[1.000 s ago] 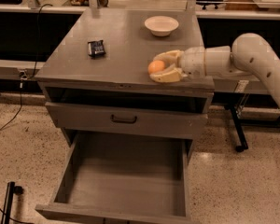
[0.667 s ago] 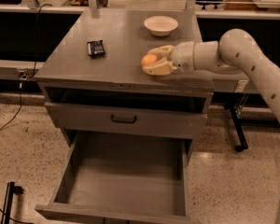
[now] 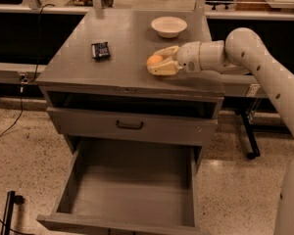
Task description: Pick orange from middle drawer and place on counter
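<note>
Greys, one bright spot.
Cream gripper [image 3: 153, 62] over grey counter [image 3: 117, 70] releases the orange [image 3: 155, 59]; white bowl [image 3: 168, 26], pale speckled floor [image 3: 19, 155].

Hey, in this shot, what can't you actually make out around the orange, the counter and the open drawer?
All in the camera view:
- Whether the orange rests on the counter or hangs just above it: the end effector, opening around it near the counter's right side, hides its underside.
- What the small dark object is: too small.
- The open drawer's front: cut off by the bottom edge.
</note>
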Motion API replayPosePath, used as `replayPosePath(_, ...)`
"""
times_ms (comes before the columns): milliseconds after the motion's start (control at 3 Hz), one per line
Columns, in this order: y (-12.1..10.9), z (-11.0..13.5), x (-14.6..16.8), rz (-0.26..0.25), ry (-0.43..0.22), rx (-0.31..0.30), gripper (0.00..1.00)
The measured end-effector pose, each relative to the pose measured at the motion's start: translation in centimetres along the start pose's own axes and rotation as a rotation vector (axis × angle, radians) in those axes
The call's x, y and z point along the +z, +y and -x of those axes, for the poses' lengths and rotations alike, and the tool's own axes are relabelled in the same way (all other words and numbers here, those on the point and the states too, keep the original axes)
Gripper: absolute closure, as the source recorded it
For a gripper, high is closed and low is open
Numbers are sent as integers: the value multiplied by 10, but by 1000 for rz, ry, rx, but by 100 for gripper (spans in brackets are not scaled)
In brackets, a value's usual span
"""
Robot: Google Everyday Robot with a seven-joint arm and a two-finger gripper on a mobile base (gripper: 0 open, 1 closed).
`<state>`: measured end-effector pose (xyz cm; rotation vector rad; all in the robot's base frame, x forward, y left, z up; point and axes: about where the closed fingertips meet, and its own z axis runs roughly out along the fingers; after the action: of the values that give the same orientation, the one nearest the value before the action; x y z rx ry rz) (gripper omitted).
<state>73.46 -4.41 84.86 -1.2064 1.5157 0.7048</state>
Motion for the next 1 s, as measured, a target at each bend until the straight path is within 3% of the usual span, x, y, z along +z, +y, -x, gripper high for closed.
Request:
replayPosePath(667, 3, 1, 7, 11, -2, 1, 13)
replayPosePath(1000, 4, 1, 9, 15, -2, 1, 0)
